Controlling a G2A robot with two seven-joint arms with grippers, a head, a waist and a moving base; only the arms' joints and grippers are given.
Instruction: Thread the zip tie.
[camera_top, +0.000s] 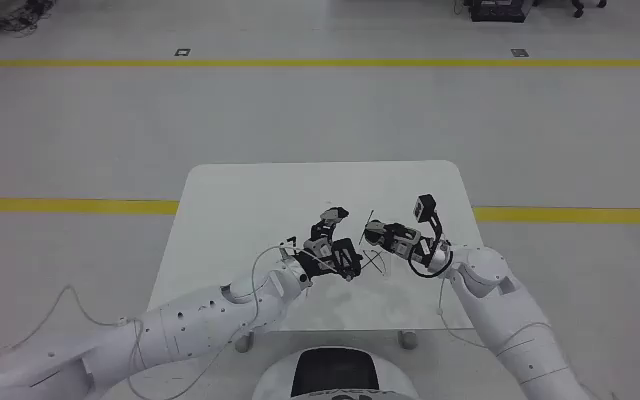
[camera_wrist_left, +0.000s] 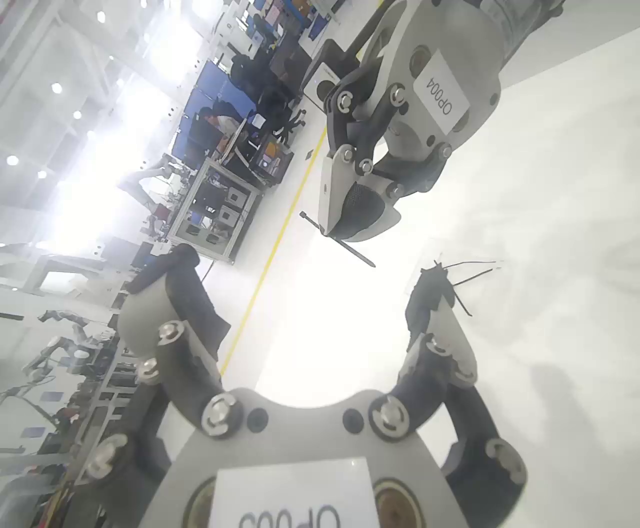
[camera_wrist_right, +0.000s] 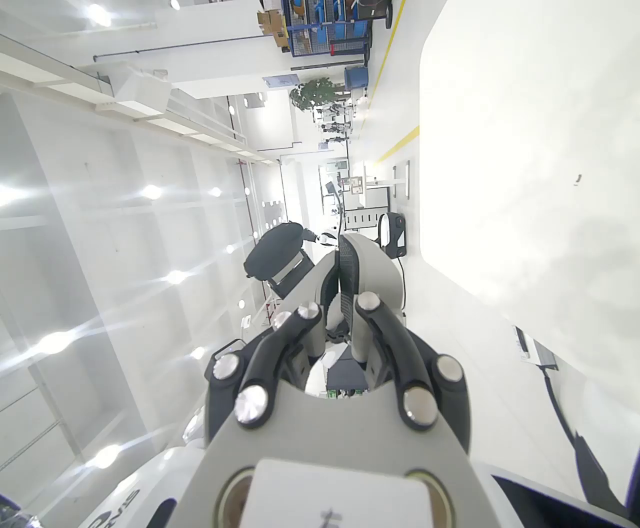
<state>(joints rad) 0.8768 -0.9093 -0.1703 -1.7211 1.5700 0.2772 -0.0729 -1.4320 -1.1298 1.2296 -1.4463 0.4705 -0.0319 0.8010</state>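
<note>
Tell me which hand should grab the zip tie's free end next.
Likely left. The left hand is open and faces the zip tie, whose tip sticks out of the shut right hand close in front of it.

— How is the scene lit?
— Brightly, from round ceiling lamps; the hall around them is washed out by glare.
— And the white rounded tabletop?
— Nearly burnt out. Straight lines are bowed at the wrist views' edges.

Narrow gap between left gripper and right gripper, zip tie protruding.
</note>
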